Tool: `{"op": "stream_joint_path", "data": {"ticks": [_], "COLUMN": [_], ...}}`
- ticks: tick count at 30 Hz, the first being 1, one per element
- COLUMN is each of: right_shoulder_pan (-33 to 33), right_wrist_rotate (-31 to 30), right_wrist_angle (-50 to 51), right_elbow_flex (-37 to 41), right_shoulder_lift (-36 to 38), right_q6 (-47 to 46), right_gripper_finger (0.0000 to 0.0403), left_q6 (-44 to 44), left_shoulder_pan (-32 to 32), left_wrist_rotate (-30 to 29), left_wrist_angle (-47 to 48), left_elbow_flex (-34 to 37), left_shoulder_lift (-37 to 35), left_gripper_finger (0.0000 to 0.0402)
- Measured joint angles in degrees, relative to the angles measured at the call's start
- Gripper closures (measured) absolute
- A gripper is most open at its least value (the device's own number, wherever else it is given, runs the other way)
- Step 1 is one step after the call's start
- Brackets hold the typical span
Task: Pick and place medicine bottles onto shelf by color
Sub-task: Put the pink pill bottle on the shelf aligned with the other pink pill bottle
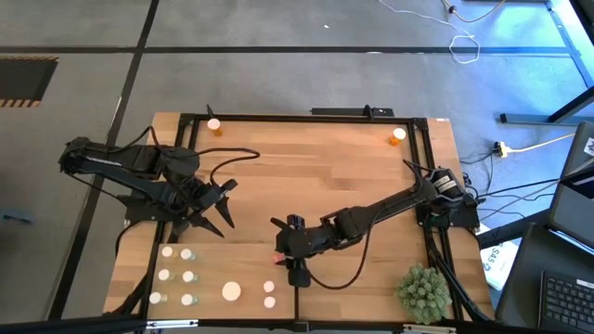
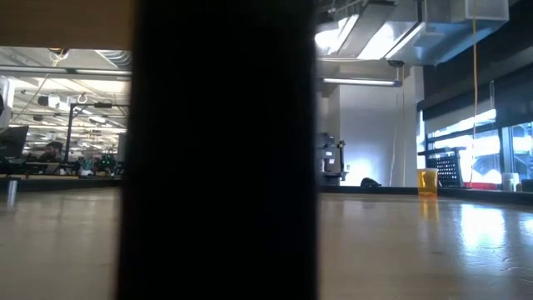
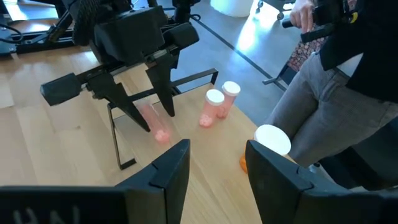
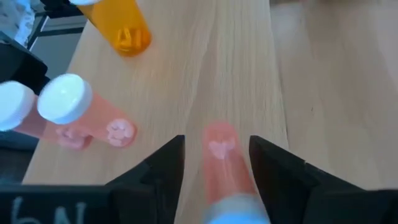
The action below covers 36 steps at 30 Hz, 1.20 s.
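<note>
Right gripper (image 1: 281,252): I see it over the shelf (image 1: 316,301) at 6 o'clock on the table (image 1: 306,167), fingers on either side of a pink bottle (image 4: 221,158); whether the pads touch it I cannot tell.
Pink pair (image 3: 217,106): two white-capped bottles just beside that gripper on the shelf.
Left gripper (image 1: 221,206): I hold it above the table at 9 o'clock, fingers narrowly apart, nothing between them.
Greenish and white bottles (image 1: 176,274): grouped at 7 o'clock.
Orange bottles (image 1: 214,125): two at the far edge, 11 and 1 o'clock.
</note>
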State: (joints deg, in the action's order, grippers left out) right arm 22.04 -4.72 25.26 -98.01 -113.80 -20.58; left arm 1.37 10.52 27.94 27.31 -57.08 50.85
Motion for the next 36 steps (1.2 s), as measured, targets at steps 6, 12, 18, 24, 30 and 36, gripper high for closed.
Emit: {"op": "stream_joint_path", "data": {"ticks": [6,12,18,24,30,36], "right_shoulder_pan": [0.02,0.00,0.00,-0.11,-0.11,-0.11], "right_wrist_rotate": [0.33,3.03,3.74,3.82,3.12,5.11], "right_wrist_angle": [-0.01,2.05,3.60,5.81,15.88,17.71], "right_elbow_flex": [-0.03,-0.05,-0.18,-1.28,-7.03,-9.71], "right_shoulder_lift": [0.00,0.04,0.35,0.35,0.31,0.31], "right_q6": [0.04,-1.60,-2.64,-0.73,1.36,1.61], "right_gripper_finger": [0.0232,0.0234,0.0234,0.0234,0.0234,0.0234], "left_q6": [0.00,0.00,0.00,0.00,0.00,0.00], "left_shoulder_pan": [0.00,0.00,0.00,0.00,0.00,0.00], "left_wrist_rotate": [0.00,0.00,0.00,0.00,-0.02,0.00], "left_wrist_angle": [0.02,0.03,0.03,0.04,0.04,0.04], "left_elbow_flex": [0.00,0.00,0.00,0.00,0.00,0.00], "left_shoulder_lift": [0.00,0.00,0.00,0.00,0.00,0.00], "left_gripper_finger": [0.0253,0.0253,0.0253,0.0253,0.0253,0.0253]}}
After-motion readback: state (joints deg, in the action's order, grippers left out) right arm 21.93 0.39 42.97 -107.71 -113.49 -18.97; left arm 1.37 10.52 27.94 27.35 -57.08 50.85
